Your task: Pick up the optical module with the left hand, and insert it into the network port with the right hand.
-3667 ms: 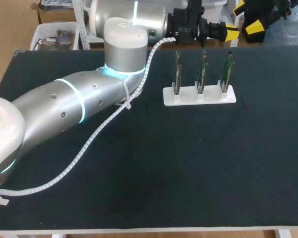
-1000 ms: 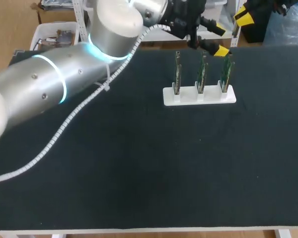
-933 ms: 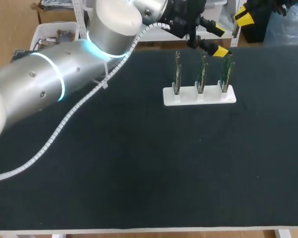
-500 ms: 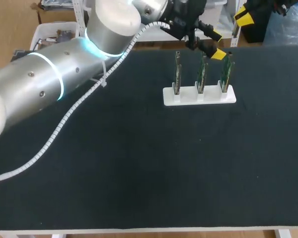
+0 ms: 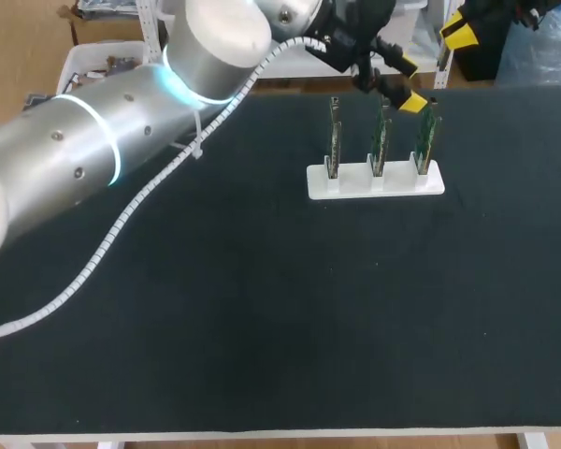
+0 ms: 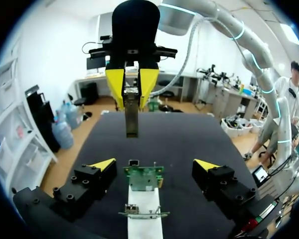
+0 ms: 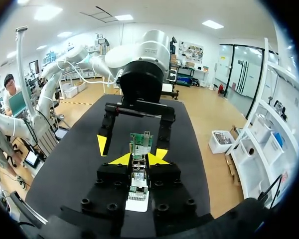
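Boards point(image 5: 381, 136) upright in rack point(image 5: 375, 182) on table point(image 5: 262, 327) — left tool point(image 5: 409, 84) above, right tool point(image 6: 132, 99) behind.

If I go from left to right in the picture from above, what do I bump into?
Silver left arm → first circuit board → middle circuit board → third circuit board → right hand.

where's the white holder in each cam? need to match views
Head view: white holder at the table's far side, right of centre, near the left gripper.
Left wrist view: holder under that gripper, between its open fingers.
Right wrist view: only its white end shows under the right gripper.
Shared landmark: green boards standing in it.
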Available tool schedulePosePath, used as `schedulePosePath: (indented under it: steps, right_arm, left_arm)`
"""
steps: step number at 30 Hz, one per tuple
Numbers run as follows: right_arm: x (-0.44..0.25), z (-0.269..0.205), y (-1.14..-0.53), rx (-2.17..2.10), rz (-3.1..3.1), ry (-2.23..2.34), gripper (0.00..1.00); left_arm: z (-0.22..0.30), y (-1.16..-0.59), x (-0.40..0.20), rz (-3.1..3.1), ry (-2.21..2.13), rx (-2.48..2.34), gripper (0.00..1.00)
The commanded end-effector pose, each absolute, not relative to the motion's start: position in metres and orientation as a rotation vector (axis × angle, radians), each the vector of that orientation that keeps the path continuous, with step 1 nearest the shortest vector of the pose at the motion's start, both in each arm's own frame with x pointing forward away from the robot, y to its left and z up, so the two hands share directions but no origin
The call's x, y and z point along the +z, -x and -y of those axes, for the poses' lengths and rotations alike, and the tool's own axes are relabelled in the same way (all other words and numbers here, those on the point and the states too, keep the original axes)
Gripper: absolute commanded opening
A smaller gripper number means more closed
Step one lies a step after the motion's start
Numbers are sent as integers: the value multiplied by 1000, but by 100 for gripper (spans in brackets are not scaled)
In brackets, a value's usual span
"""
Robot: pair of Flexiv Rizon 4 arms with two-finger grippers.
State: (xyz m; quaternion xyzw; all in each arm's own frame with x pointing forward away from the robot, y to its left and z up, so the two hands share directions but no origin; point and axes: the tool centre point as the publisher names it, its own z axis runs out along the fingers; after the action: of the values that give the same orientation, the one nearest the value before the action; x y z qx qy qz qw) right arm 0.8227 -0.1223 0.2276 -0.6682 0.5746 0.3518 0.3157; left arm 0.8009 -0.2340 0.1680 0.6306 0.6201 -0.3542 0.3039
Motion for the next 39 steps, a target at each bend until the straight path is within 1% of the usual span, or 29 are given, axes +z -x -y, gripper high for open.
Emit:
schedulePosePath:
  steps: [1, 22, 39]
  right_arm:
    - [228, 123, -831, 1291, -1398, 2025, 0]
    - [228, 123, -831, 1298, -1387, 2033, 0]
    - [227, 124, -831, 1303, -1383, 2035, 0]
  left_arm:
    - [232, -799, 167, -1655, -1673, -933, 100]
    - [239, -798, 166, -1655, -1689, -922, 100]
    - [236, -801, 165, -1720, -1614, -903, 100]
